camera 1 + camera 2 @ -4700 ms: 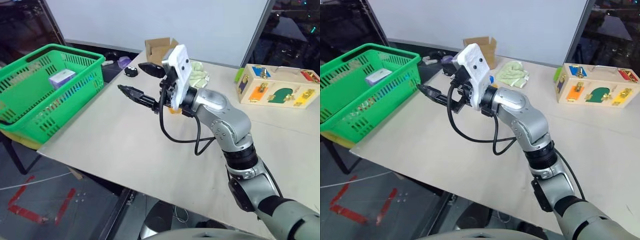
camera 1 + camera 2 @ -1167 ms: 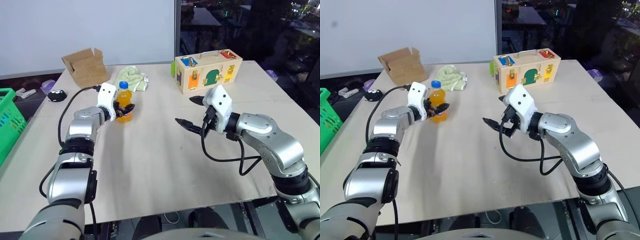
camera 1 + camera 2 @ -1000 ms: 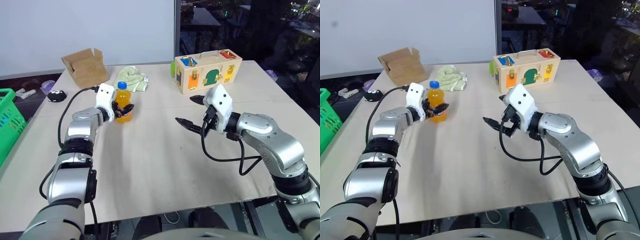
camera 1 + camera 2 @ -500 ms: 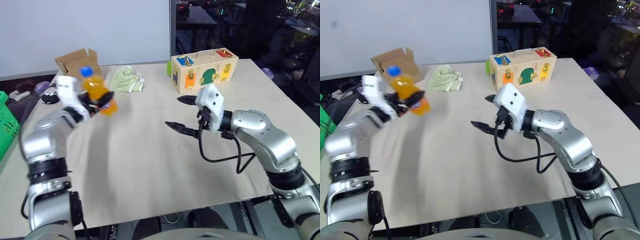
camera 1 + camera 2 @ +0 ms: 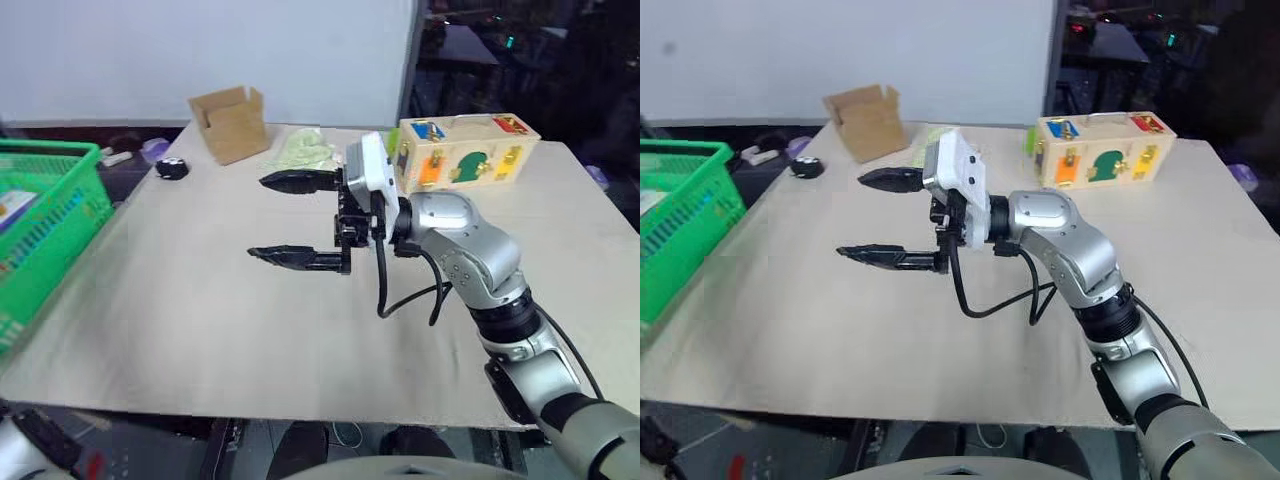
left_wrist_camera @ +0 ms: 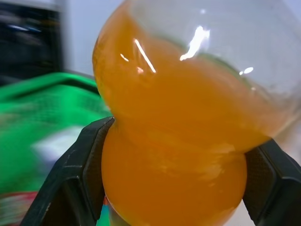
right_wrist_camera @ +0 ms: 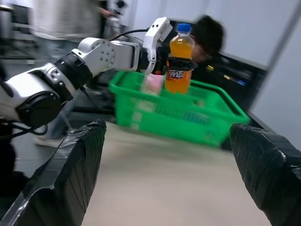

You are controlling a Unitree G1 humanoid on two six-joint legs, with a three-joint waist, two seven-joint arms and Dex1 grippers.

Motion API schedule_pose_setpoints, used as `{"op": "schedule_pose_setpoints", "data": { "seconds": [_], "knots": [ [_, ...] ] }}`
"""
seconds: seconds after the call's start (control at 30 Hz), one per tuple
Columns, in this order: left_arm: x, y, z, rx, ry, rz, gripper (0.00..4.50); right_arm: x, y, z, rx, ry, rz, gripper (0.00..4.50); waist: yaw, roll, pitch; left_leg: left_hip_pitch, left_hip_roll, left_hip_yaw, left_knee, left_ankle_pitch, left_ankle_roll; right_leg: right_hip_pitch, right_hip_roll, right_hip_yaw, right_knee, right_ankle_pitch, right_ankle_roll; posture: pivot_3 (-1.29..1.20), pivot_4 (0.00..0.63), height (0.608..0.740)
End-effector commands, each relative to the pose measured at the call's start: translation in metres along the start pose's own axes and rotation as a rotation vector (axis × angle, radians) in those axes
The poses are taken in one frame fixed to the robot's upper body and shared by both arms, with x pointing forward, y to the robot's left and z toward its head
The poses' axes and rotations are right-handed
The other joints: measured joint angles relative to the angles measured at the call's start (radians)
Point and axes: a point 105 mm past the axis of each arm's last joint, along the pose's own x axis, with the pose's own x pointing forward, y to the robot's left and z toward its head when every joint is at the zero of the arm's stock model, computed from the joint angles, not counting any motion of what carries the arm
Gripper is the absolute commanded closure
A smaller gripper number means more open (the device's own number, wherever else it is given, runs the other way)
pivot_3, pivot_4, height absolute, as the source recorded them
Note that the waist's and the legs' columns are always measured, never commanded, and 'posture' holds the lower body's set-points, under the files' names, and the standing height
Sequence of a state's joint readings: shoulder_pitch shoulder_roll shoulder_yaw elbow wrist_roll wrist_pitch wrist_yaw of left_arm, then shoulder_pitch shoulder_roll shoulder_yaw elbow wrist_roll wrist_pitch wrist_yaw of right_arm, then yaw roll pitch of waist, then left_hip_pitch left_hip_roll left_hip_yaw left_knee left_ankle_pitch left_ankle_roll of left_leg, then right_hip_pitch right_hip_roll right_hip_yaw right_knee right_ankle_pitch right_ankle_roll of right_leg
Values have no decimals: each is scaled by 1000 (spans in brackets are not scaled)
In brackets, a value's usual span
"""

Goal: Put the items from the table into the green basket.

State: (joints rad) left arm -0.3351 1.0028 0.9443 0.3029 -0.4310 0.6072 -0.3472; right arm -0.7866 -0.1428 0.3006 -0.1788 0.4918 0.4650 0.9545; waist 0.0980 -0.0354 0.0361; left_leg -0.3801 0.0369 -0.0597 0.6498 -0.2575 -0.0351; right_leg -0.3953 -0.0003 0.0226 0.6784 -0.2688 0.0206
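Note:
My left gripper point(image 7: 180, 61) is shut on the small orange soda bottle point(image 7: 178, 66) with the blue cap, and holds it upright in the air by the green basket point(image 7: 188, 113). Up close, the black fingers point(image 6: 75, 179) clasp the bottle's point(image 6: 174, 141) narrow waist. A pale pink carton point(image 7: 151, 84) stands inside the basket. The basket point(image 5: 50, 230) sits off the left edge of the table point(image 5: 180, 300). Over the table's middle my right gripper point(image 5: 256, 216) hangs open and empty, its fingers pointing left toward the basket.
At the table's far side stand a brown cardboard box point(image 5: 232, 122), a crumpled green cloth point(image 5: 300, 152), a wooden latch box point(image 5: 465, 160) and a small black object point(image 5: 172, 168). A person point(image 7: 209, 35) is behind the basket.
The view has swung left. My left gripper lifted the bottle off the table and carried it left to the basket. My right gripper swung left, still open.

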Motion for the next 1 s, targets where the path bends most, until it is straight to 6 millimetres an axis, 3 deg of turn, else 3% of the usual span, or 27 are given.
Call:
{"op": "schedule_pose_setpoints", "data": {
  "seconds": [0.03, 0.27, 0.5, 0.73, 1.0],
  "knots": [
    [-4, 18, 29, 96, -61, 15, 1487, 3, 1, 14, -42, -50, 33, 0, 22, 0, 0, 0, 0, 0, 0, 0, 0, 0, 0, -1, 0, 0, 0, 337, 0, 740],
    [4, 38, 12, 154, 29, -6, 1487, 6, -1, 12, -44, -44, 33, 0, 64, -1, 0, 1, 1, -3, 0, 3, -4, 0, 1, -4, 0, 0, 0, 340, 0, 740],
    [9, 54, -14, 155, 109, 0, 1487, 5, -8, 9, -44, -19, -31, 0, 54, -2, -1, 0, 1, -3, 0, 3, -4, 0, 1, -4, 0, 0, 0, 303, 0, 740],
    [14, 39, -32, 208, 198, -131, 1487, 4, -10, 10, -34, -8, -73, 0, 50, -2, -1, 0, 1, -3, -1, 3, -4, 0, 2, -4, 1, 0, -1, 280, 0, 740],
    [20, 33, -34, 231, 206, -132, 1487, 1, -10, 9, -47, 5, -99, 0, 28, -2, -1, 0, 1, -2, -1, 3, -4, 0, 2, -4, 1, 0, 0, 229, 0, 740]
  ]
}}
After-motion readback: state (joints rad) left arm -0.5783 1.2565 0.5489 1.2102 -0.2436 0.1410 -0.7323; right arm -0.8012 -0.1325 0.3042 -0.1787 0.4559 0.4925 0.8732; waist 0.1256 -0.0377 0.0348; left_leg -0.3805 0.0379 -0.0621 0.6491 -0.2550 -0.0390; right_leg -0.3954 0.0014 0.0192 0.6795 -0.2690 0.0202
